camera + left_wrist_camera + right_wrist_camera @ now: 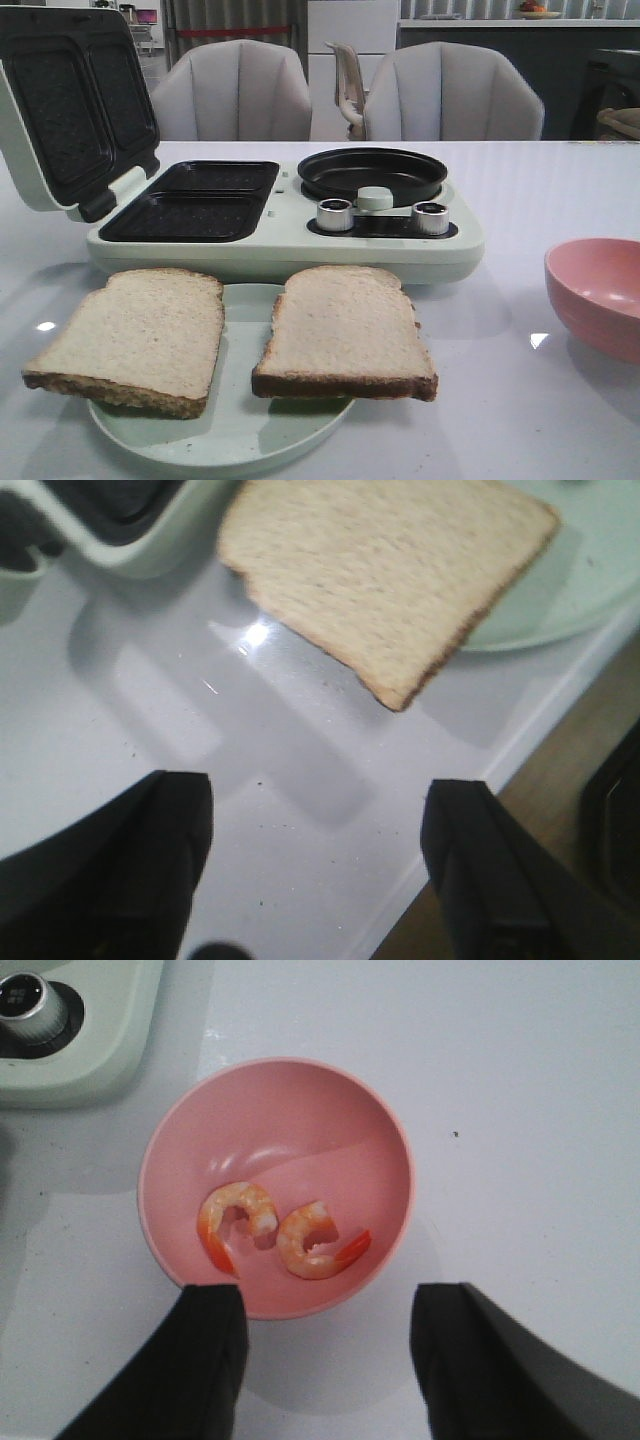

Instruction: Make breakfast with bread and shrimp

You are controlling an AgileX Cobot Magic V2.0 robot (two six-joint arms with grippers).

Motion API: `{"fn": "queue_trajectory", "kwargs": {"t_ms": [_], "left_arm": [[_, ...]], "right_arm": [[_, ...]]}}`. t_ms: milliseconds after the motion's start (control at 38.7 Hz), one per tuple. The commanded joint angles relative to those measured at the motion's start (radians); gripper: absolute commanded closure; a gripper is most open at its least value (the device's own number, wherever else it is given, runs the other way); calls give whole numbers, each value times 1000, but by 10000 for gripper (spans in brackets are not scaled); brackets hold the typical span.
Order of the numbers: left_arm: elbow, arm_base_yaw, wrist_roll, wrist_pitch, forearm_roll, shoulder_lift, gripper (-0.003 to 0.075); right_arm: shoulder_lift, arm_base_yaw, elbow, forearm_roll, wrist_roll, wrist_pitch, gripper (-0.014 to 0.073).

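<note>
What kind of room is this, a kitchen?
Probably a dining or kitchen-like demo room: a breakfast maker on a white table, padded chairs behind it, and a counter at the back.

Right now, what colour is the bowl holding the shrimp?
Pink. The bowl shows best in the right wrist view, with two shrimp inside.

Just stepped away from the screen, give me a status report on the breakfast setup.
Left gripper and right gripper open, empty. Two bread slices on the pale green plate; two shrimp in the pink bowl. Sandwich maker open, nothing blocking.
</note>
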Motion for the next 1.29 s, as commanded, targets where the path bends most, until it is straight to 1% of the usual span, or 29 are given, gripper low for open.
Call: {"fn": "queue_trajectory", "kwargs": {"t_ms": [0,78,181,491,620,698,775,931,1008,1086,1267], "left_arm": [[23,-112,-68,-85,196,20,235],[56,-176,-179,-110,349,49,235],[73,-219,-326,-114,548,94,235],[73,-221,-480,-173,826,279,237],[65,-221,-642,-168,990,350,262],[53,-221,-727,-158,1070,390,265],[35,-221,-759,-128,1100,430,265],[2,-217,-763,-84,1114,509,267],[-7,-217,-763,-83,1112,528,290],[-7,-217,-763,-85,1103,530,343],[-7,-217,-763,-61,1080,530,509]], "right_arm": [[-5,-3,-33,-4,-4,-59,110],[-5,-3,-33,-4,-4,-59,110],[-5,-3,-33,-4,-4,-59,110],[-5,-3,-33,-4,-4,-59,110],[-5,-3,-33,-4,-4,-59,110],[-5,-3,-33,-4,-4,-59,110],[-5,-3,-33,-4,-4,-59,110],[-5,-3,-33,-4,-4,-59,110],[-5,-3,-33,-4,-4,-59,110],[-5,-3,-33,-4,-4,-59,110],[-5,-3,-33,-4,-4,-59,110]]}}
